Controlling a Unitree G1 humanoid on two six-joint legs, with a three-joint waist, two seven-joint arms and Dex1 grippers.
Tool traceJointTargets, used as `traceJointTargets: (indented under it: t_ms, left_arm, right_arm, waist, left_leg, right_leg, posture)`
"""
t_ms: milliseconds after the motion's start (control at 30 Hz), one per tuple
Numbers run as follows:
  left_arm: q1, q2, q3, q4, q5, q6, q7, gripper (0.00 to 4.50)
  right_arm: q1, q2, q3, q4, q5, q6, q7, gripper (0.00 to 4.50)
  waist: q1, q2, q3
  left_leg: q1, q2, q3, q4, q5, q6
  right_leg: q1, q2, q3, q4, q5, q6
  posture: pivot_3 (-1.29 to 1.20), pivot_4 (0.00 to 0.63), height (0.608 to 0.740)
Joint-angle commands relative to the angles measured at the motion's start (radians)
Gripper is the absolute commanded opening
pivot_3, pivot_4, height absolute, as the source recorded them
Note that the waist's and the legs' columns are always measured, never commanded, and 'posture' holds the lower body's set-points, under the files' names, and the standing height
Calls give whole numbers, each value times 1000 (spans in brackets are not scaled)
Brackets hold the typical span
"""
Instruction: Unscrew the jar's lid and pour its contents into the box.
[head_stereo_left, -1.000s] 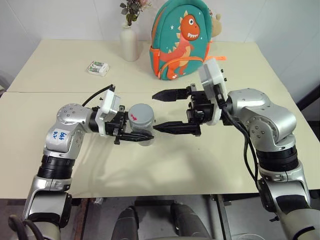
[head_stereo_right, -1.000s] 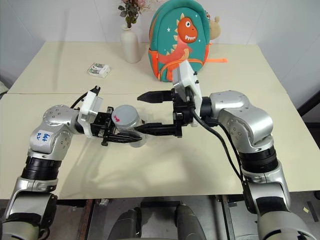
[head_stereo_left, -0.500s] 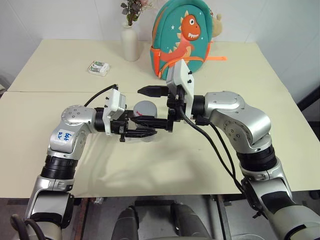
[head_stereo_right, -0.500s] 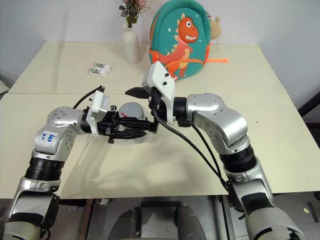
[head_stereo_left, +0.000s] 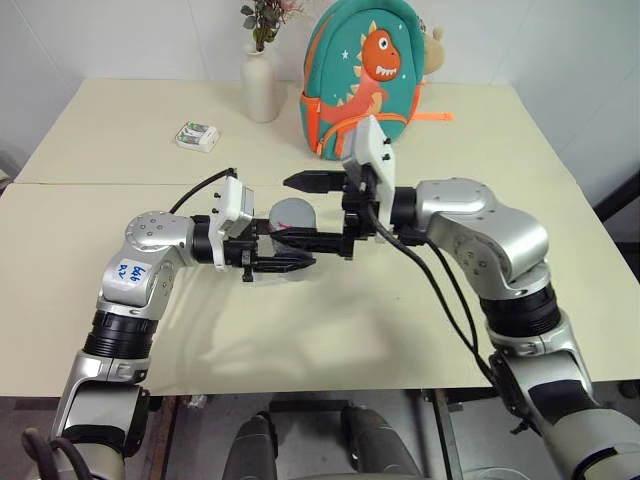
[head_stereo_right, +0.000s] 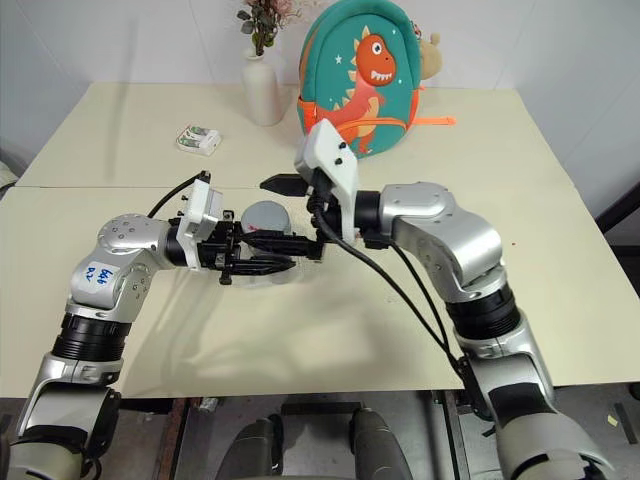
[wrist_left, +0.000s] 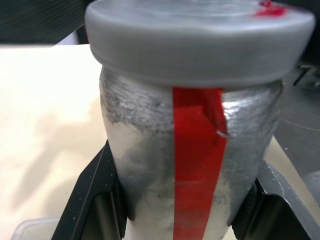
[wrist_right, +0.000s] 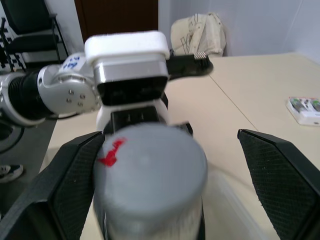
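The left end effector (head_stereo_left: 285, 262) is clamped on the body of the jar (wrist_left: 192, 165), holding it upright above the middle of the counter (head_stereo_left: 330, 330), roughly midway between the near edge and the seam that runs across toward the far half. The right end effector (head_stereo_left: 300, 210) comes in from the opposite side with its jaws spread wide, one finger on each side of the lid (wrist_right: 150, 170), neither visibly touching it; the lid is still seated on the jar. The main risk, as I judge it, is an off-centre closure: in the right wrist view the lid sits nearer one finger than the other, so the jaws could strike that side first and push the jar sideways in the left grip instead of seating evenly. If the fingers close too low they may catch the jar's shoulder along with the cap, and then twisting would turn the whole jar against the left pads and not free the thread. A weak hold on the smooth silvery body would let the same slip occur. The clear box (wrist_right: 235, 205) appears to lie on the counter just beneath the jar, so a dropped jar would land in or on it.
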Motion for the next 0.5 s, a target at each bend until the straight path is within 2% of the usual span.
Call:
traceJointTargets:
  t_ms: [33, 267, 500]
  left_arm:
    - [3, 13, 12, -45, -16, -9, -23, 2059]
    - [-18, 23, 27, -26, -14, -3, -26, 2059]
    - [-29, 14, 23, -21, -11, -1, -17, 2059]
  right_arm:
    - [19, -82, -110, 24, 0, 7, 1, 4473]
    - [72, -157, -162, -1, 48, -5, 68, 4473]
    - [50, -71, -140, -73, 120, 16, 68, 4473]
  waist:
    - [-1, 0, 0]
    - [0, 0, 0]
    - [-11, 0, 0]
  left_leg:
    - [0, 0, 0, 0, 0, 0]
    - [0, 0, 0, 0, 0, 0]
    - [0, 0, 0, -1, 0, 0]
  right_leg:
    - [0, 0, 0, 0, 0, 0]
    - [0, 0, 0, -1, 0, 0]
    - [0, 1, 0, 0, 0, 0]
  posture:
    - [0, 150, 740]
    - [0, 150, 740]
    - [0, 150, 740]
